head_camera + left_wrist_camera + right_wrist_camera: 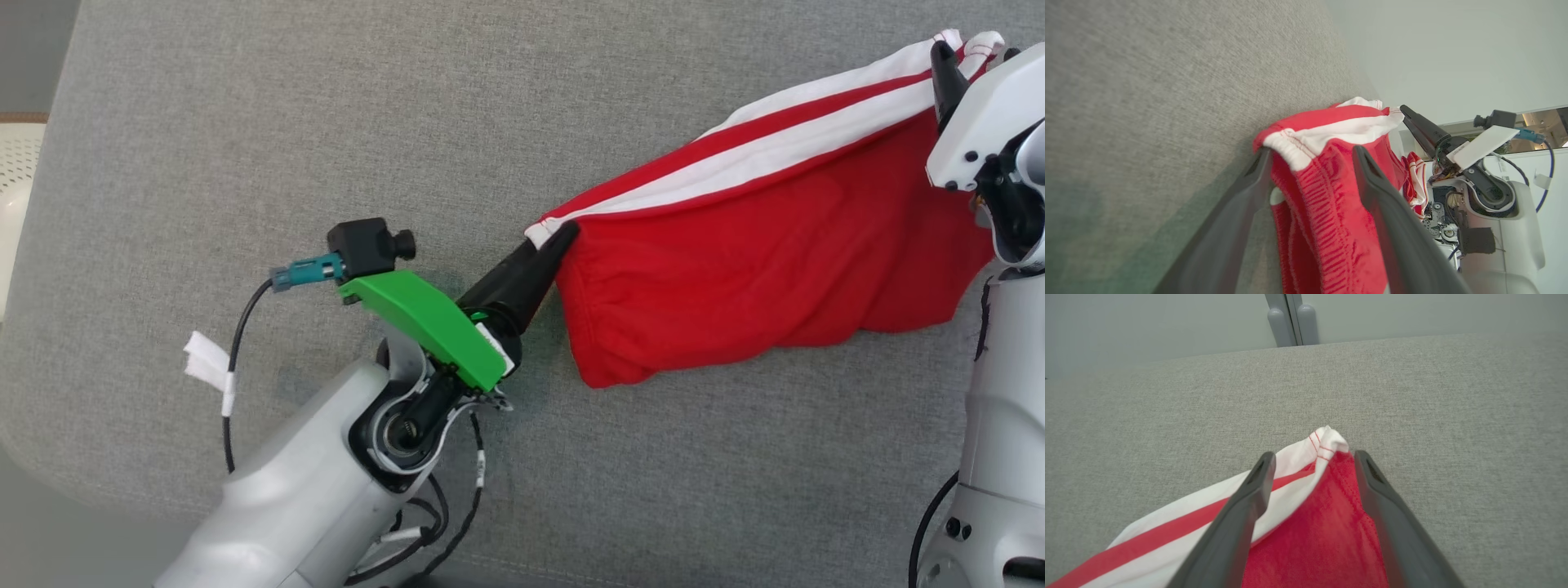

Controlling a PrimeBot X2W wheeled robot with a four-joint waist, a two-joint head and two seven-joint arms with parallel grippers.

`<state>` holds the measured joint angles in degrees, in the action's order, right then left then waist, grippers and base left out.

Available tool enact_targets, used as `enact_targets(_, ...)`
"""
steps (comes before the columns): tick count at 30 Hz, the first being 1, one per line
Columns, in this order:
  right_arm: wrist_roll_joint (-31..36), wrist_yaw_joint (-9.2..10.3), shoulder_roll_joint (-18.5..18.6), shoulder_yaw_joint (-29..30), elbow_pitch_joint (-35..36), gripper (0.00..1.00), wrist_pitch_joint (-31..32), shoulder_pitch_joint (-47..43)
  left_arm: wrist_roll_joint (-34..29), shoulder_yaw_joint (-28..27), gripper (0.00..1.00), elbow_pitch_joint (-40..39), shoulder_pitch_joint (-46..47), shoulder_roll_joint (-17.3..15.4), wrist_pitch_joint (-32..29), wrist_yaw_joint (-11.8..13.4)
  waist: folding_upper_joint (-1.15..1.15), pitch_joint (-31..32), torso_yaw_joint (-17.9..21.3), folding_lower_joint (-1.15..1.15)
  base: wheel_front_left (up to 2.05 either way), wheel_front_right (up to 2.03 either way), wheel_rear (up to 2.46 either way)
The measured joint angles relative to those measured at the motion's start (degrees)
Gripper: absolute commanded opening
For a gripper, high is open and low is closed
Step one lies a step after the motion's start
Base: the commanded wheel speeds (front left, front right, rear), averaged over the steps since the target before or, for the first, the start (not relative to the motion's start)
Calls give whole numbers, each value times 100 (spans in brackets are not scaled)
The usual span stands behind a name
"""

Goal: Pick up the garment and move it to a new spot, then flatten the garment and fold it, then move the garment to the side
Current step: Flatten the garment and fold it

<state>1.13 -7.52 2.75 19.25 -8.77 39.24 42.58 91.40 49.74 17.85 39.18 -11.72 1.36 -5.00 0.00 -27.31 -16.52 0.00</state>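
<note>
Red garment point(767, 269) amid bare grey upholstery point(245, 122)

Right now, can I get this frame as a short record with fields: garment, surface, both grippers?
garment: red garment with white stripes, stretched out between the two grippers
surface: grey fabric surface beneath it
left gripper: open, fingers either side of the elastic-edged end
right gripper: open, fingers either side of the white-striped corner
</note>
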Motion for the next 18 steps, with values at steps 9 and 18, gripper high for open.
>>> enact_targets(9,102,0,552,-431,298,100,36,-469,-1505,20,100,-374,-602,-619,1283,374,0,111,87,0,0,0,0)
enact_targets(18,189,-1,1018,-547,-33,100,408,-608,-4167,-1595,100,-1274,-1847,-88,1367,566,0,-19,-119,0,0,0,0)
